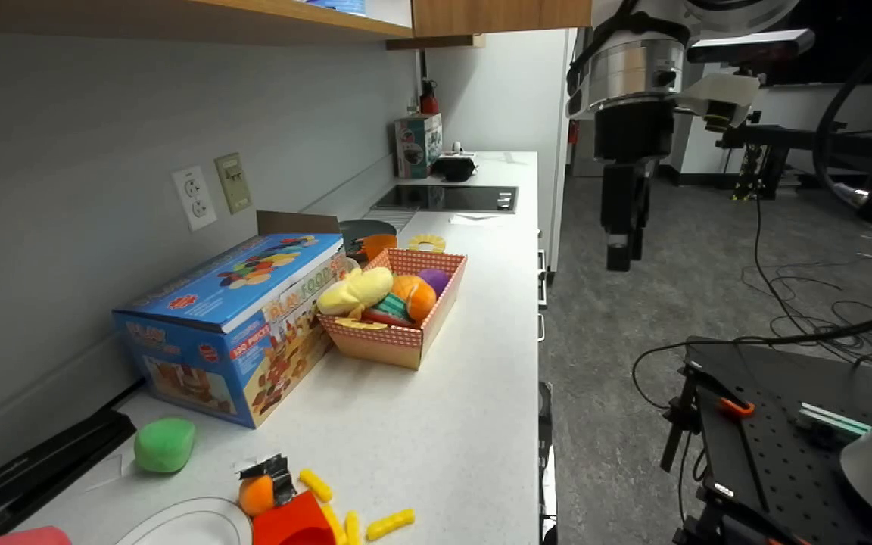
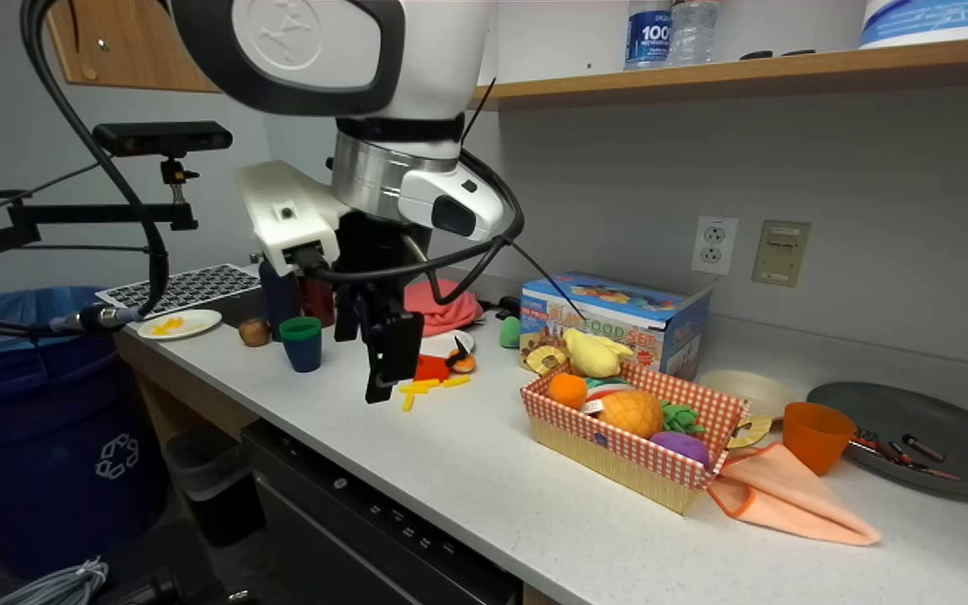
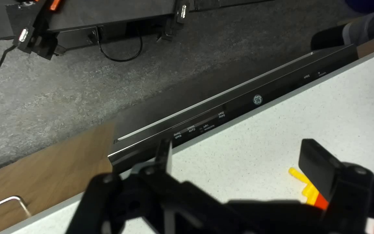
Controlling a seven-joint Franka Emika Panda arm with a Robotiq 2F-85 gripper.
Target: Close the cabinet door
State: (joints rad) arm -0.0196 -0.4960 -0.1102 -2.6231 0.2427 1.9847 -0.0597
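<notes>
End effector (image 3: 237, 149) downward below the wrist (image 1: 636, 72), fingers (image 3: 317, 165) wide apart.

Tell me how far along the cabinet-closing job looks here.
Done: no closing shows; the wooden cabinet door appears to jut outward, and bottles on the shelf are exposed.
In hand: nothing gripped; the gripper is open, hanging lower than the door.
Left: probably everything, reaching the door and swinging it shut.

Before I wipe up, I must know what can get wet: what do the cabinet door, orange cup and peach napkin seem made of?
Cabinet door: satin wood or laminate, by its brown grain. Orange cup: probably smooth plastic, from its even colour. Peach napkin: likely matte fabric, given its soft folds.
</notes>
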